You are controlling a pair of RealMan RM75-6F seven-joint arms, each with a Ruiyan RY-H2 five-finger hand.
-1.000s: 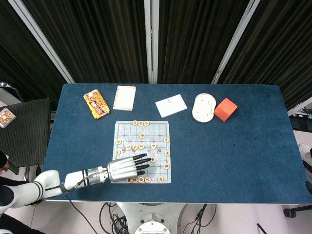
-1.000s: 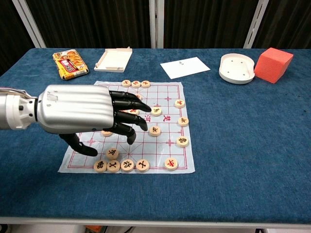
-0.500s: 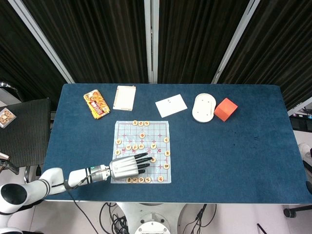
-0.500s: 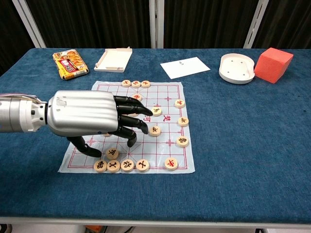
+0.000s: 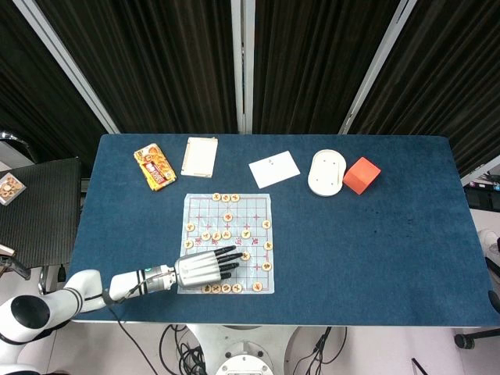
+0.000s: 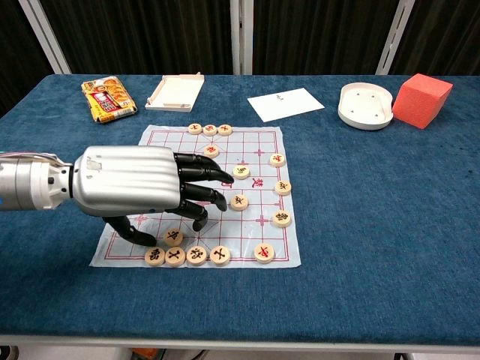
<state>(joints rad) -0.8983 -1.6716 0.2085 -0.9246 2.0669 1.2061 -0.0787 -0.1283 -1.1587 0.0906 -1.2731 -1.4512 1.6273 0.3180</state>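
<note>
Chess board sheet [image 6: 264, 140] sits mid-table, wooden pieces [image 6: 238, 202] scattered on it. Left hand [image 6: 139, 184] hovers low over its near-left part, fingers [image 6: 202, 176] loosely spread, holding nothing. Snack pack [image 6: 108, 97] and tray [image 6: 176, 91] far left, orange block [image 6: 421, 100] far right.

Lab or robot test cell, not a home — a table [image 5: 406, 258] covered in blue felt stands before floor-length black curtains [image 5: 305, 62] hung on a white metal frame [image 5: 375, 66]. Loose cables [image 5: 176, 348] trail under the table's near edge; a black office chair [image 5: 43, 207] stands off to the side.
</note>
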